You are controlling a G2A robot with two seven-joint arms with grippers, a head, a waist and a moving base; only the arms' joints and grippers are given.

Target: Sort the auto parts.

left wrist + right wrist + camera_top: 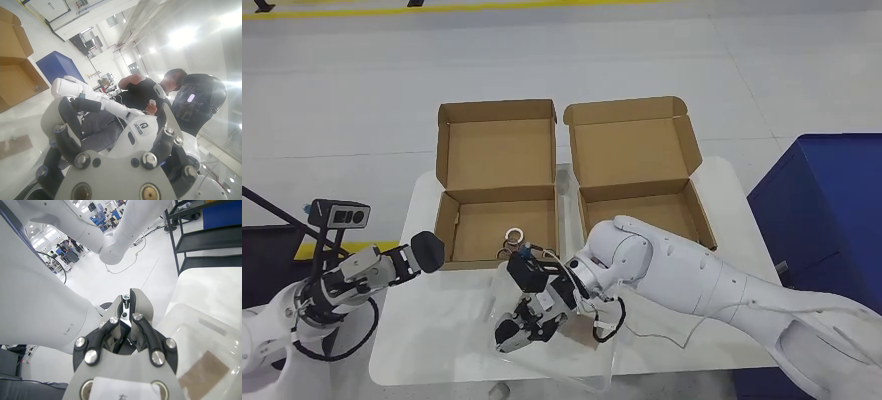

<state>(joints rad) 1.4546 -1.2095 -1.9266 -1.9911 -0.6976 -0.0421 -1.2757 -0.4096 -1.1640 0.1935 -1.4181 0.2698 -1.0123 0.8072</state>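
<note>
top view: two open cardboard boxes sit side by side at the far part of the table (442, 330). the left box (492, 150) has a few metal rings (512, 238) near its front wall, w/ the right box (642, 150) just beside it. the right gripper (517, 330) hangs over the clear bin (592, 375) at the near edge. the left gripper (425, 250) is off by the left box's front corner.

left wrist view: left gripper (114, 104) has its jaws spread wide, nothing btwn them.

right wrist view: right gripper (126, 298) is nearly closed, pinching a socket-head bolt (126, 300) by the shank at the very tips, head poking past the pads. bin rim (198, 317) is just beside it, w/ a brown card piece (204, 368) on the bin floor.

risks: a tip-only pinch on a small round shank means the bolt could twist or slip out mid-carry. if the arm crosses low it may clip a box's front wall. releasing in w/ the rings would prob mis-sort it. the left gripper sits near that box, so the arms could crowd.
</note>
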